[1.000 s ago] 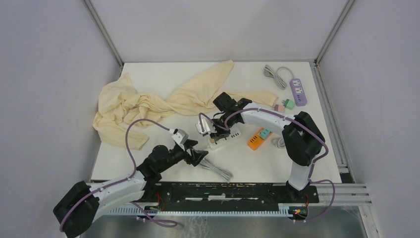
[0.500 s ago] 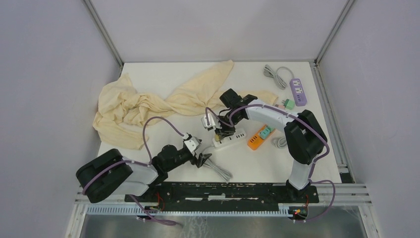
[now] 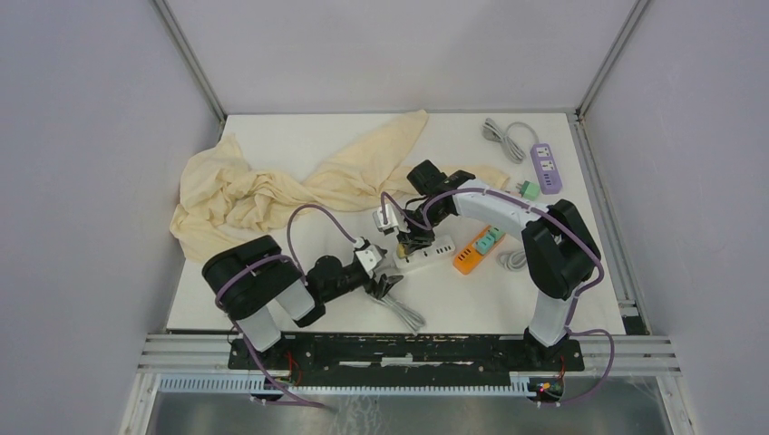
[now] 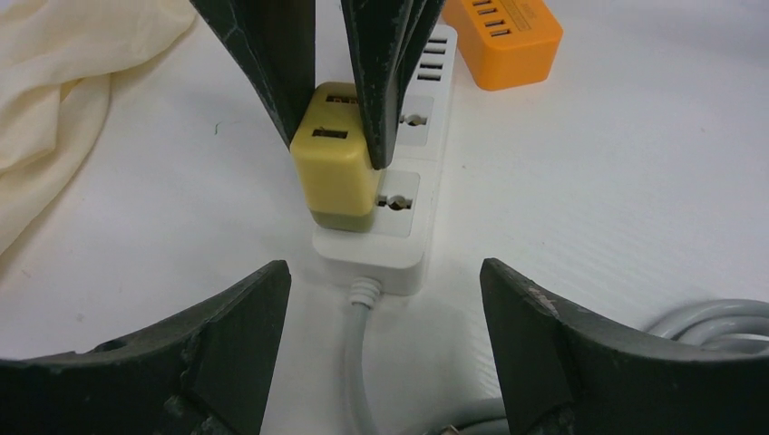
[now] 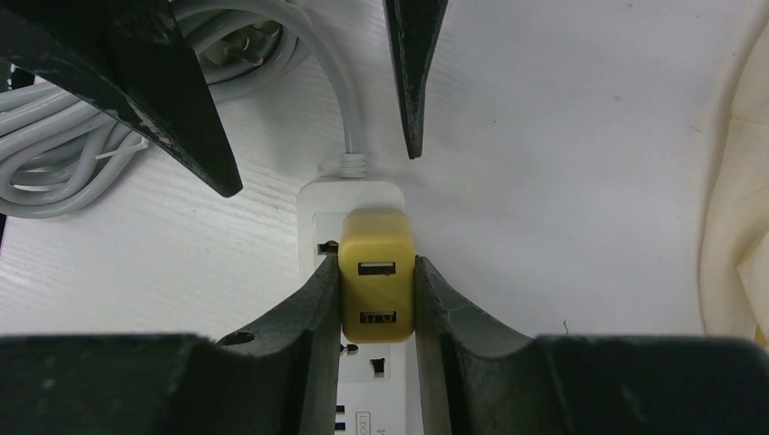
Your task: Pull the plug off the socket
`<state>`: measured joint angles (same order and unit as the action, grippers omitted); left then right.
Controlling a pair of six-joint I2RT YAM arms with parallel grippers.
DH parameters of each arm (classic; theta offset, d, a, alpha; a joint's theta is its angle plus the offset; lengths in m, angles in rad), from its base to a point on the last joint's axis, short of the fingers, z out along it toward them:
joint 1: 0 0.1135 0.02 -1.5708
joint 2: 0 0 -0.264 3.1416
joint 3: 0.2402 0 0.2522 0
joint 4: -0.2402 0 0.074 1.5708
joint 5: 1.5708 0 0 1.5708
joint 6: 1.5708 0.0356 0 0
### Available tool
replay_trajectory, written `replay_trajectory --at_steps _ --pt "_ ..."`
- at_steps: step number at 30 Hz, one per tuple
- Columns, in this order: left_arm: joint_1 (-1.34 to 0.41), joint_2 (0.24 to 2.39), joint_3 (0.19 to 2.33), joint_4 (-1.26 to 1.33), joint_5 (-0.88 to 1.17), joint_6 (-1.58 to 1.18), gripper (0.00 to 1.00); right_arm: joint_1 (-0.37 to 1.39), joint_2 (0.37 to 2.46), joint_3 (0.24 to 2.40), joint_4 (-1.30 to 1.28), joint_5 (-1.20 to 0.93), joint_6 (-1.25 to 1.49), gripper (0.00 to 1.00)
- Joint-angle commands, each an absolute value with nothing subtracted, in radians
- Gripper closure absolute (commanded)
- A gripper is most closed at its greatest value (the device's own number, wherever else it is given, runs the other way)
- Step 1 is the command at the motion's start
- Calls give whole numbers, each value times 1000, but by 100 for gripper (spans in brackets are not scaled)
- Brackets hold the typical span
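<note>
- Yellow in colour, the plug (image 5: 377, 272) is a blocky adapter with two slots in its top. It stands upright on the white power strip (image 4: 413, 217), at the end where the strip's cord comes out.
- Its darker base sits against the strip's face. Whether its pins have left the socket cannot be told.
- The strip lies near the middle of the white table (image 3: 299, 145), somewhat toward the near edge, with its white cord running out toward the left arm.
- The right gripper (image 5: 376, 263) is clamped on the plug, one dark finger pressed flat against each of its side faces.
- The left gripper (image 4: 381, 272) stands with its fingers wide apart and nothing between them. It sits low over the table just off the cord end of the strip, touching neither the strip nor the plug.
- A coil of grey cable (image 5: 54, 154) lies beside the left gripper, toward the near edge.
- An orange power strip (image 4: 503, 41) lies just beyond the white one, toward the right edge.
- A purple power strip (image 3: 545, 168) with a grey cord sits near the far right corner, well apart from both arms.
- A crumpled cream cloth (image 3: 245, 195) spreads from the left edge toward the far middle of the table.
</note>
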<state>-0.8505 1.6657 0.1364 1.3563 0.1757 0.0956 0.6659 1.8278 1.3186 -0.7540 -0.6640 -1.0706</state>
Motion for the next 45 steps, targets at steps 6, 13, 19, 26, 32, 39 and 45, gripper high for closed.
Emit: replay_trajectory --at_steps 6,13,19,26,32,39,45 --pt "-854 1825 198 1519 146 161 19 666 1834 1326 -788 -733 -1057 94" --pt "-855 1846 181 1519 140 188 24 642 1821 1333 -790 -758 -1040 96" --pt "-854 1683 155 1396 163 94 18 602 1798 1316 -792 -795 -1059 96" --pt "-852 1359 165 1048 150 32 12 600 1747 1258 -784 -860 -1153 96" --pt "-832 1177 149 880 189 -90 7 611 1700 1197 -756 -896 -1246 96" --pt "-807 1079 174 680 122 -331 9 650 1710 1187 -690 -842 -1189 96" --pt "-676 1027 158 628 227 -624 11 649 1673 1150 -618 -841 -1169 95"
